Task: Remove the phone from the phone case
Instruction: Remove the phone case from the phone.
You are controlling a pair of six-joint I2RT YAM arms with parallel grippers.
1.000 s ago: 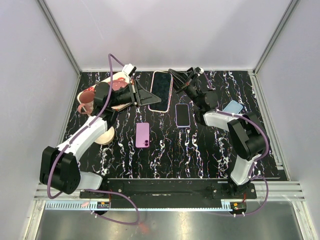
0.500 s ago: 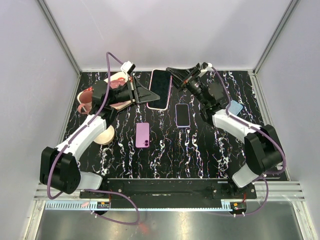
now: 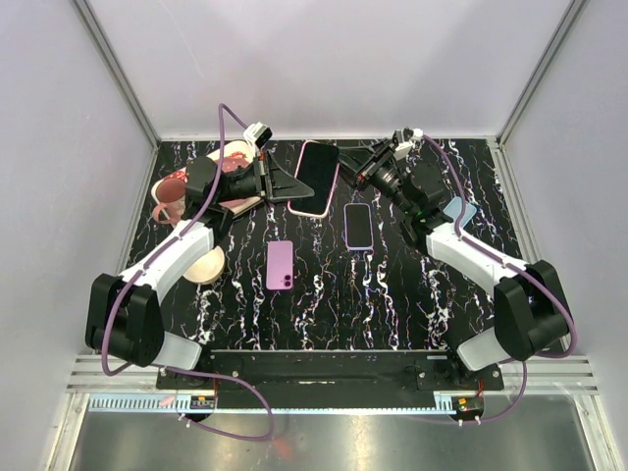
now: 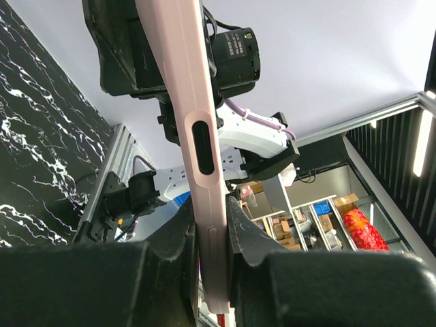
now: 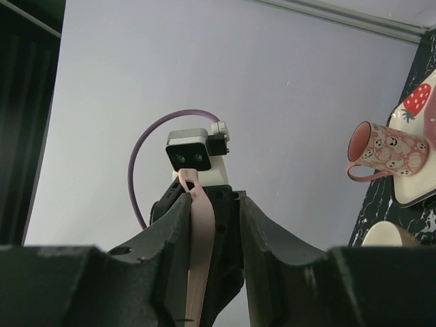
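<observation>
Top view: phone (image 3: 316, 173) in its pink case (image 4: 198, 129), screen up, at 12 o'clock on the table (image 3: 412, 294). It looks held off the surface and slightly tilted, though the height can't be confirmed.

Left gripper (image 3: 290, 188) at the phone's 9 o'clock. In its wrist view the jaws are pinching the case's long edge, and the side-button cutout shows just above the fingers (image 4: 178, 235).

Right gripper (image 3: 343, 164) at the phone's 2 o'clock. In its wrist view the jaws are opening around the pink rim, seen edge-on.

Not involved: small phone (image 3: 358, 226) at 5 o'clock of the held one, purple phone (image 3: 281, 265) at 7 o'clock, mug (image 5: 385, 152) far left.

Step (judged): left grip set, right gripper opening, separation not yet started. No gap visible between phone and case.

Next move (judged): one gripper should hold steady while the other peels the rim back at a corner. Only the left grip seems to sit on the case, so the right one may need to shift onto the phone body.

Risk: phone pops free and drops
</observation>
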